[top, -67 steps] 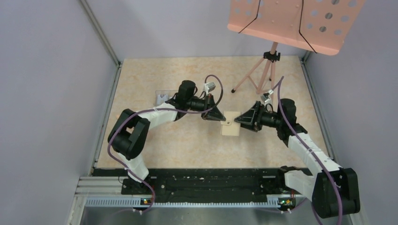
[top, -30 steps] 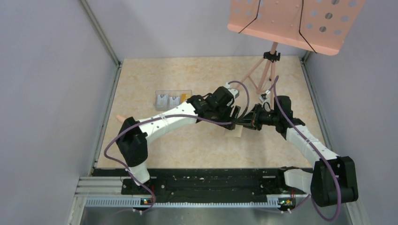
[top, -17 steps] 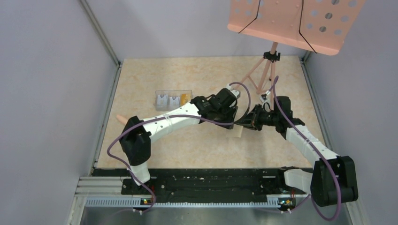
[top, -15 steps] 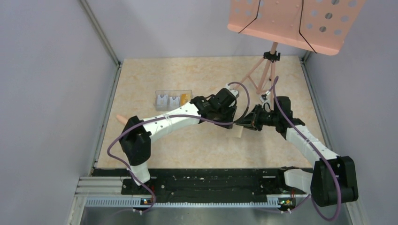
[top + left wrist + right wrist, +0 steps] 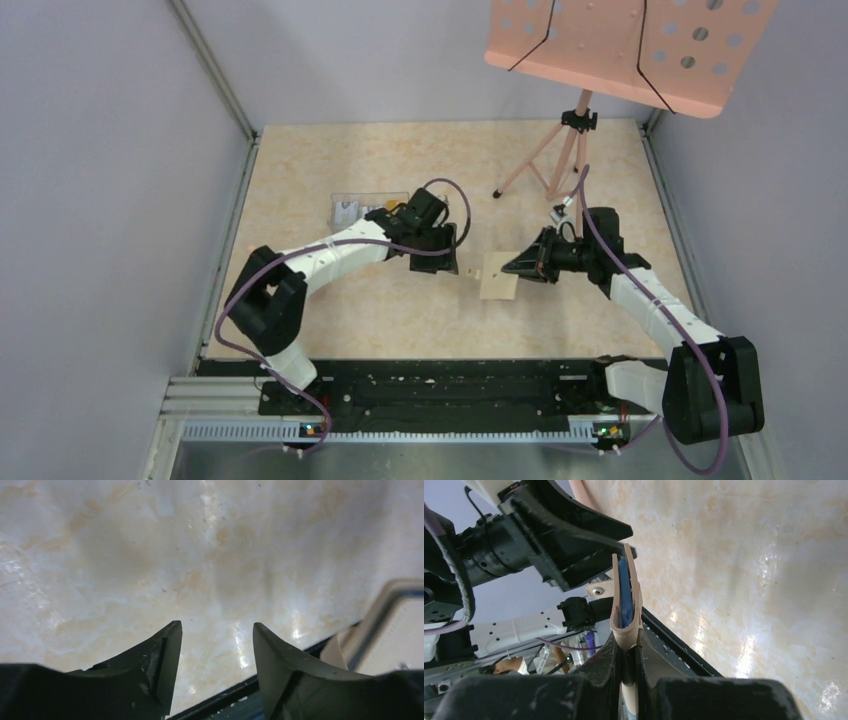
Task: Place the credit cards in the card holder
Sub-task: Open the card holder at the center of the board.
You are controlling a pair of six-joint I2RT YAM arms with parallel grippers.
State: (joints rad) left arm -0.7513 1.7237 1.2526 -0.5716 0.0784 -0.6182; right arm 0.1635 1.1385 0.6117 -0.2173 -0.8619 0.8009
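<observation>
**right end effector pinching the card holder, left end effector spread beside it**

in the top view we see the tan flat folding card holder (image 5: 497, 280) near the middle of the beige marbled worktop (image 5: 400, 310), with the right end effector (image 5: 510, 268) at its right edge. the right wrist view shows that end effector's black fingers (image 5: 604, 670) pinched on the near end of the card holder, which stands on edge. its two leaves are slightly parted, with a blue lining (image 5: 624, 592) between them and a small tab with a metal stud (image 5: 597, 590) on the left leaf. the left end effector (image 5: 448, 262) sits just left of the card holder, apart from it. in its wrist view the fingers (image 5: 162, 655) are spread with only bare worktop between them. at the far left, a clear plastic compartment box (image 5: 345, 200) holds a white card with dark marks (image 5: 346, 211) at its left end; the left arm covers part of the rest of the box. a pink perforated music stand (image 5: 620, 50) rises at the far right corner.
</observation>
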